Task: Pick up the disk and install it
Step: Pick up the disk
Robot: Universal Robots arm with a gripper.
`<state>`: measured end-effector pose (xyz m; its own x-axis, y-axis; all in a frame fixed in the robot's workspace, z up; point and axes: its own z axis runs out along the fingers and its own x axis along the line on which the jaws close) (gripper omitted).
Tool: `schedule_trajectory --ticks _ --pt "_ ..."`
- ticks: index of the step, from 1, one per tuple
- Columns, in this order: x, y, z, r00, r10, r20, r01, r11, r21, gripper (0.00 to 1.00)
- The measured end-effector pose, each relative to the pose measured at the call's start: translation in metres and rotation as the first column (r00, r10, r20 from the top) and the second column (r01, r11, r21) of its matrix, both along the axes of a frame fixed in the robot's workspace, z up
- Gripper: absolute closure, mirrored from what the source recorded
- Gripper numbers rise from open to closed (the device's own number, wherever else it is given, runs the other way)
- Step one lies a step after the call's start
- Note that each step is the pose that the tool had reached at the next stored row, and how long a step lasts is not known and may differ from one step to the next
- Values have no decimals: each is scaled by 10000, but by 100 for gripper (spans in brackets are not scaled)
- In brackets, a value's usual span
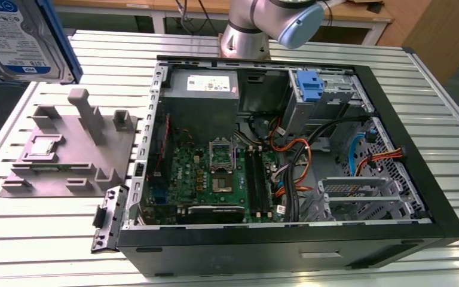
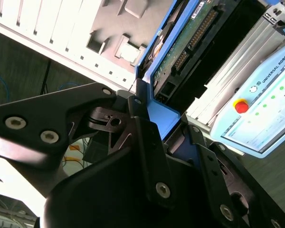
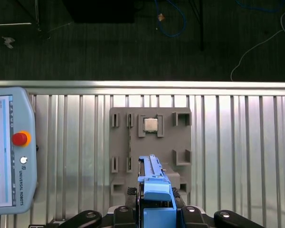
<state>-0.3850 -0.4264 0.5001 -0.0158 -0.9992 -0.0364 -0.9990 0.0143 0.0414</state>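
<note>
Holding the disk (image 1: 18, 42) edge-on, clenched in the gripper (image 3: 154, 199) by its blue rail, poised above the grey fixture (image 1: 62, 149), apparently clear for carrying. Beside the fixture: open computer case (image 1: 293, 242) on slatted metal table (image 1: 46, 251). Near the fixture: teach pendant (image 3: 9, 156); dark floor (image 3: 85, 47) with cables beyond.

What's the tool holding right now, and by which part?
The silver-grey rectangular hard drive with blue plastic rails. The tool clamps it at its blue-railed end.
</note>
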Motion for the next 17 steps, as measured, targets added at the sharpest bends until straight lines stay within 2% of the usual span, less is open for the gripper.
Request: schedule_trajectory --ticks 17 --pt "70 0 0 10000 -1 0 1 10000 0 63"
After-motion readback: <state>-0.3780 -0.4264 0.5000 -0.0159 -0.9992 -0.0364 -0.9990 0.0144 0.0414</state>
